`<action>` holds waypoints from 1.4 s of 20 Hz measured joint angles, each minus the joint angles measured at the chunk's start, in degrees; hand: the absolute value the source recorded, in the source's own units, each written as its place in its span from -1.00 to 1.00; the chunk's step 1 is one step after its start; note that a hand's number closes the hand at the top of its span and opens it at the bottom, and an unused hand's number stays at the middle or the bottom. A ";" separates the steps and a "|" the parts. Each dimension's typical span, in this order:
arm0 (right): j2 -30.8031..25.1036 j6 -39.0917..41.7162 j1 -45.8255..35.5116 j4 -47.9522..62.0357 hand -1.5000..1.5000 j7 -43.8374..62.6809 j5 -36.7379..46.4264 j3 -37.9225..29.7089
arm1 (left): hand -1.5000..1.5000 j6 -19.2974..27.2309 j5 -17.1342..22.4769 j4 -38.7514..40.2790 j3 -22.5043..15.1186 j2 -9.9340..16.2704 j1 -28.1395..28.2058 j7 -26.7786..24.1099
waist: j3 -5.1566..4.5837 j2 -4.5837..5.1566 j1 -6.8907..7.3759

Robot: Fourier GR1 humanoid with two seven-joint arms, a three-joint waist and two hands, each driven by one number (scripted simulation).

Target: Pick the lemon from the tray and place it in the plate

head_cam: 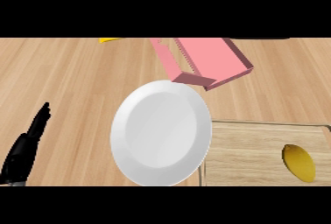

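Far right on the tray (258, 144), lemon (298, 162) lies well apart from left hand's fingers (39, 122).

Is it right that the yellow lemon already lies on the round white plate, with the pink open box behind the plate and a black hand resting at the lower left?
Not quite. The head view shows the yellow lemon on the wooden tray right of the round white plate, which holds nothing. The pink open box behind the plate and the black left hand resting at lower left are as stated.
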 measured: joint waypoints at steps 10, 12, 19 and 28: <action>2.11 3.28 -9.14 8.37 -1.00 -2.14 12.32 4.58 | 0.00 -2.02 -3.62 -1.29 2.98 -2.85 0.96 1.30 | 0.02 -0.05 -0.25; 2.93 3.76 -10.44 9.10 -1.00 -2.47 14.22 5.65 | 0.00 -1.81 -4.96 -2.40 2.95 -3.64 1.51 2.12 | 0.00 -0.06 -0.23; 6.29 4.71 -12.81 11.54 -1.00 -3.26 20.45 7.77 | 0.00 -4.12 -7.66 -5.16 5.04 -5.67 2.64 4.42 | 0.01 -0.08 -0.29; 9.92 4.18 -17.13 17.95 -1.00 -6.36 26.98 8.42 | 0.00 -8.34 -10.32 -2.03 10.06 -8.76 1.39 2.45 | 0.00 -0.06 -0.33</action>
